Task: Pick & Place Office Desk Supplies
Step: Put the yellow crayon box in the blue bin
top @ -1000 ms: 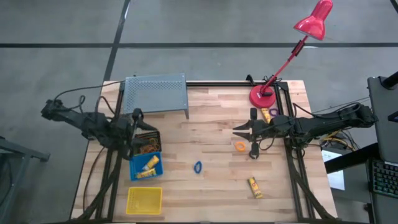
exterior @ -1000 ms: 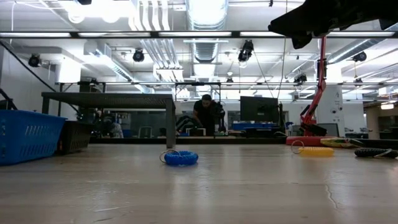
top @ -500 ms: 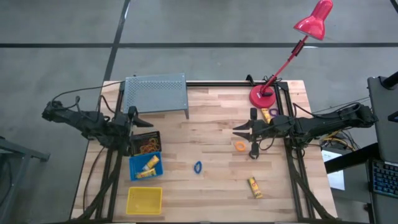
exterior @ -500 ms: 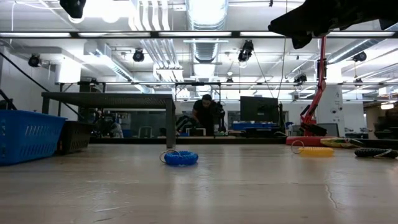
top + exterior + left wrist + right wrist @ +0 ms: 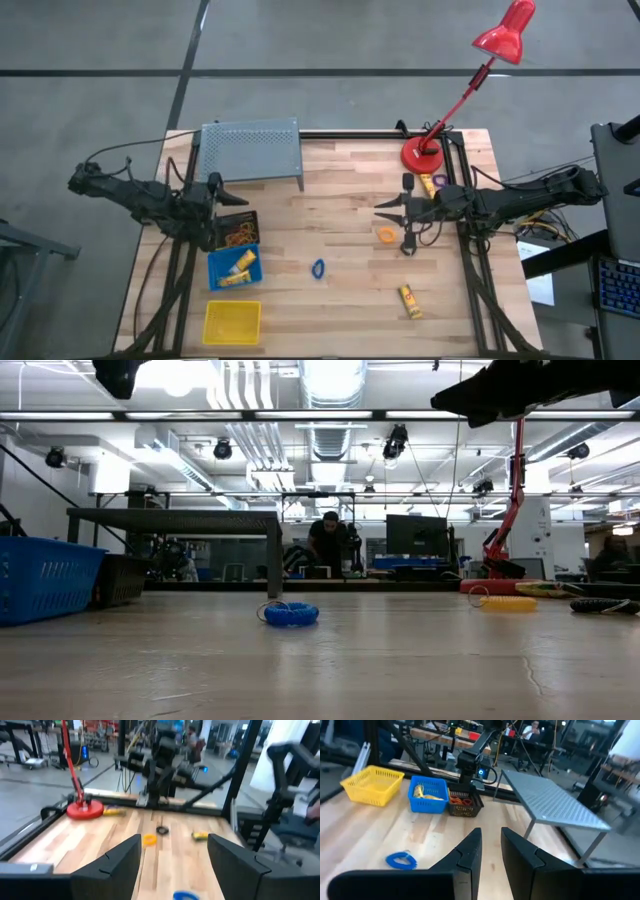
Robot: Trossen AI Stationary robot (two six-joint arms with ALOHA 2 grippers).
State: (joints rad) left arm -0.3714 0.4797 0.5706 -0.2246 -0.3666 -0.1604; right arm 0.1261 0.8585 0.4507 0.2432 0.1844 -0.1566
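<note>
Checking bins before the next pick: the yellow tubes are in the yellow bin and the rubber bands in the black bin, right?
Not quite. The high view shows the yellow tubes in the blue bin; the yellow bin looks empty. The rubber bands are in the black bin, as you said.

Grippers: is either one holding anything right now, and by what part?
Nothing is held. The left gripper is open and empty beside the black bin; the right gripper is empty near the orange ring.

Blue ring mid-table, orange ring near right, yellow tube lying nearer front edge
</note>
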